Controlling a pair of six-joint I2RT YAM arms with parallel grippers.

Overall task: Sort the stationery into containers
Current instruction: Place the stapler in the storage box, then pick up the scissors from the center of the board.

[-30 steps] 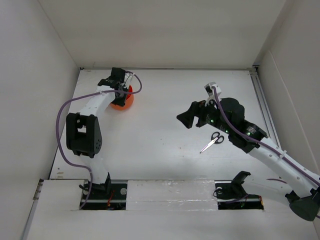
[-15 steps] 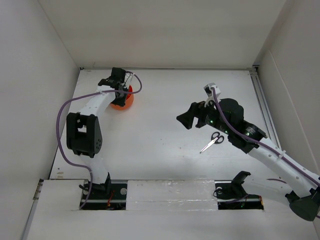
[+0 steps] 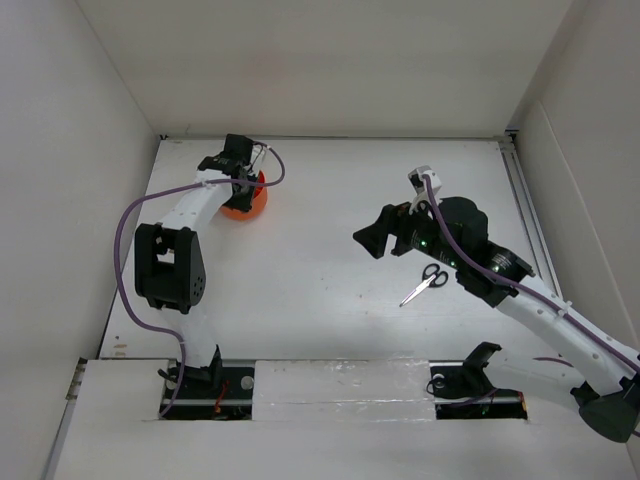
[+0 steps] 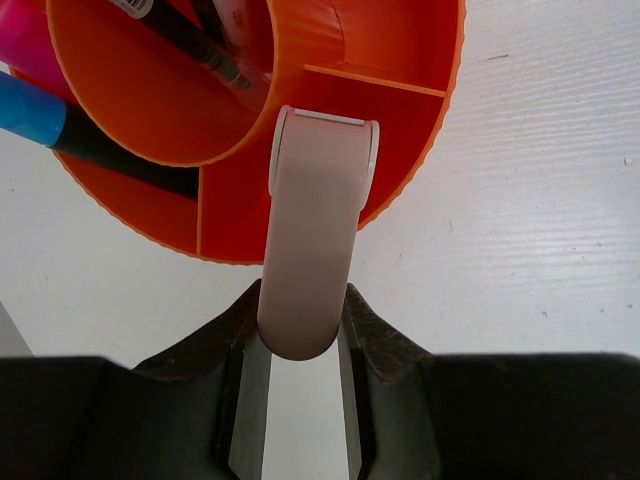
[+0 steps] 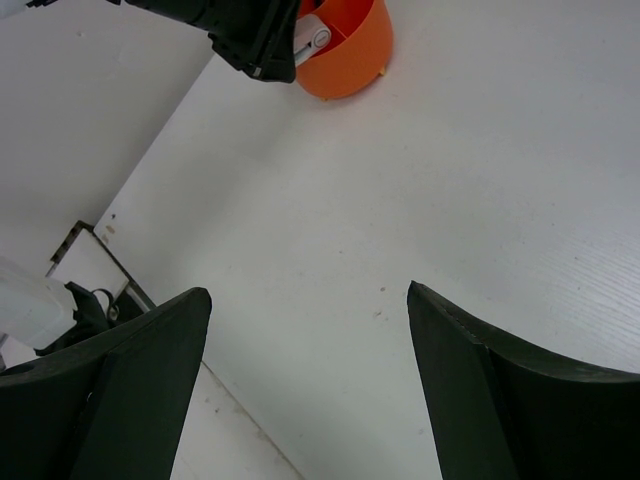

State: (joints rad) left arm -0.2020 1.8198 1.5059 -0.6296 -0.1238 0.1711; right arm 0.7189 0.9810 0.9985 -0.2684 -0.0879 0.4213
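The round orange organiser (image 4: 400, 130) stands at the far left of the table (image 3: 244, 205). Its centre well holds dark pens (image 4: 190, 45). A blue-capped highlighter (image 4: 30, 110) and a pink cap (image 4: 25, 45) lean in an outer compartment. My left gripper (image 4: 303, 297) is shut on a pale pink, eraser-like block with a white end (image 4: 315, 210), held over a near outer compartment. Black-handled scissors (image 3: 424, 284) lie on the table beside the right arm. My right gripper (image 3: 368, 240) is open and empty above the table's middle (image 5: 308, 290).
White walls enclose the table on the left, back and right. The right wrist view shows the organiser (image 5: 345, 45) far off with the left gripper (image 5: 250, 30) over it. A metal rail (image 3: 525, 215) runs along the right edge.
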